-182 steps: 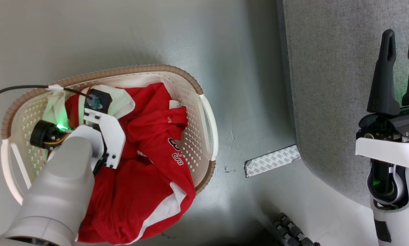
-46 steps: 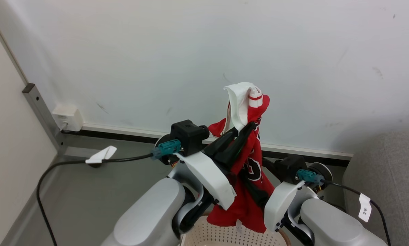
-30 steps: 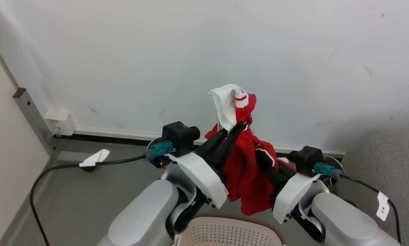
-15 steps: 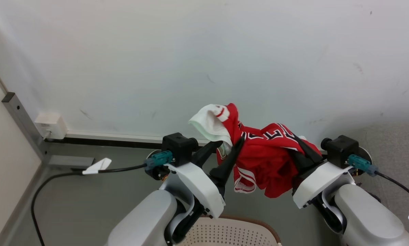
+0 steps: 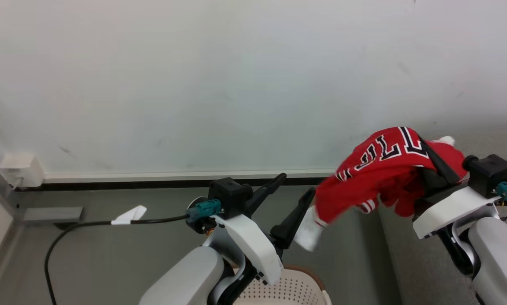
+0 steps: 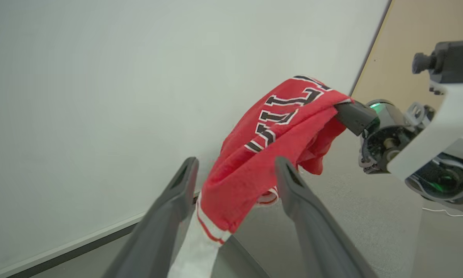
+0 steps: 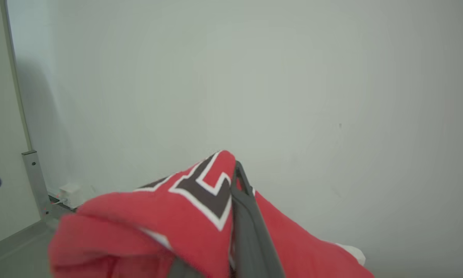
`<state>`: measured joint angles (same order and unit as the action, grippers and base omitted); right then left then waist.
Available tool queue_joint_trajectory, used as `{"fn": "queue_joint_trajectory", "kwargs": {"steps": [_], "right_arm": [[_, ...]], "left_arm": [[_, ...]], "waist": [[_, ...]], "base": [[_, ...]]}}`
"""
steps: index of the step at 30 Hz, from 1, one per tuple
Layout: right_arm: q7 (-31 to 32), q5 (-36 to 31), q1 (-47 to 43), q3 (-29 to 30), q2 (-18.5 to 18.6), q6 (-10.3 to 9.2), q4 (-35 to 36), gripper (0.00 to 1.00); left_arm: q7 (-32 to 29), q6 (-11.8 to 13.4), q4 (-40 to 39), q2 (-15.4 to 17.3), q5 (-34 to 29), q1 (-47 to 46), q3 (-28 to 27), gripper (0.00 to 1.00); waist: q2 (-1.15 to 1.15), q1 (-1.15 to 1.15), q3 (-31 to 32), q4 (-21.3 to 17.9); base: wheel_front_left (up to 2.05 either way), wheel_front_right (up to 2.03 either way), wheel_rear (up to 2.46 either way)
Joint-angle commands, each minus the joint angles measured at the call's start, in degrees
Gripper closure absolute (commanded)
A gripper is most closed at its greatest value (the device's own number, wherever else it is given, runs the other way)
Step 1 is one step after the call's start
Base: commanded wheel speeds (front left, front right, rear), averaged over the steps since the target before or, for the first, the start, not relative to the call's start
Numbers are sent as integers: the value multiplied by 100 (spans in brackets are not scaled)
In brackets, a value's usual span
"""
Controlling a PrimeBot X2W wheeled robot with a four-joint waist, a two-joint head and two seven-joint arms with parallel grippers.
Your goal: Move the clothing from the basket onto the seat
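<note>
- Basket: cream with a brown rim, beneath the left arm's wrist.
- Left gripper: fingers spread, holding nothing. A white hem hung close by them, contact unclear.
- Right gripper: clamped on the clothing, a red lettered jersey draped over its fingers and sagging toward the left gripper.
- Seat: grey, below the right gripper.
- Wall: pale, beyond both.

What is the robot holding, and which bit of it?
The right tool grips the red jersey by a fold beside its dark letters. The left tool is open, holding nothing.
</note>
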<state>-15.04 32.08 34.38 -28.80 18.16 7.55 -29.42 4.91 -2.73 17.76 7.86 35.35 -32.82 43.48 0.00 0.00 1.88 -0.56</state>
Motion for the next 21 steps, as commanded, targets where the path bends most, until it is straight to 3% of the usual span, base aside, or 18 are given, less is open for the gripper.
{"fn": "queue_joint_trajectory", "kwargs": {"steps": [1, 12, 21], "right_arm": [[-20, -55, -110, 137, 69, -12, 88, 100], [-20, -321, -518, 662, 249, -12, 738, 100], [-20, -452, -998, 1167, 154, -12, 1161, 100]], "left_arm": [[31, 3, 1, 28, -59, 84, 10, 0], [231, 89, 80, 200, -342, 43, 151, 0], [400, 168, 162, 315, -522, -40, 226, 0]], "waist": [[0, 0, -65, -221], [0, 0, -270, -1205], [0, 0, -461, -1930]], "base": [[0, 0, 0], [0, 0, 0], [0, 0, 0]]}}
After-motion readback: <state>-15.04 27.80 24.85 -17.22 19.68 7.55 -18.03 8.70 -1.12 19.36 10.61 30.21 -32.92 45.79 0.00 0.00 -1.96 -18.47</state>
